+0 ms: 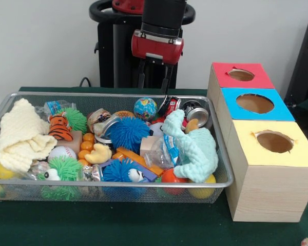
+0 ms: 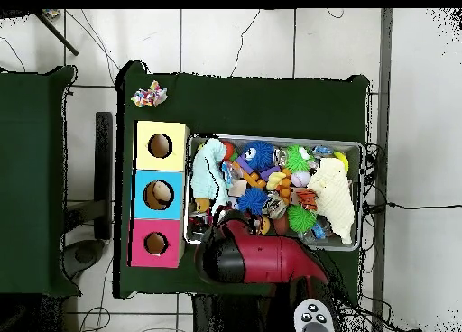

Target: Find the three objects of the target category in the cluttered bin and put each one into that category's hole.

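Observation:
The silver wire-mesh bin (image 1: 118, 183) holds a pile of toys. A pale-yellow knitted cloth (image 1: 21, 134) lies at its left end, on the right in the overhead view (image 2: 332, 198). A mint-green knitted cloth (image 1: 195, 146) lies at its right end, next to the boxes (image 2: 211, 170). A small white many-coloured cloth (image 2: 150, 96) lies on the green table outside the bin, past the yellow box. The blue-topped box's hole (image 1: 254, 103) shows in both views (image 2: 159, 195). My gripper (image 1: 154, 81) hangs open and empty above the bin's far rim.
A red-topped box (image 1: 241, 75) and a yellow-topped box (image 1: 274, 141) flank the blue one. In the bin are spiky blue balls (image 1: 129, 132), a spiky green ball (image 1: 76, 119), a toy tiger (image 1: 60, 128), a globe ball (image 1: 145, 108), a baseball (image 1: 61, 152) and a yellow duck (image 1: 97, 154).

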You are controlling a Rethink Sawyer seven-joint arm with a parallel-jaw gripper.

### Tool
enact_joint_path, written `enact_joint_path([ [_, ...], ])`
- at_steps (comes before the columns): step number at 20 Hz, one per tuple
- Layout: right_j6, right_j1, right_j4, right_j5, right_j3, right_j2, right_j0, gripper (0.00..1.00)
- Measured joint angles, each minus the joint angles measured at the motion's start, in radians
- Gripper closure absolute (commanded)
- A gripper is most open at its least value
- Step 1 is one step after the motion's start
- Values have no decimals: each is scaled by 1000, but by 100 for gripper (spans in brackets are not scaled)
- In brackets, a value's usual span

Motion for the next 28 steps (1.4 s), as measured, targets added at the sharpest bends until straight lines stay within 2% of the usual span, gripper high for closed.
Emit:
enact_joint_path([
  [28,0,2,0,0,0,-13,41,0],
])
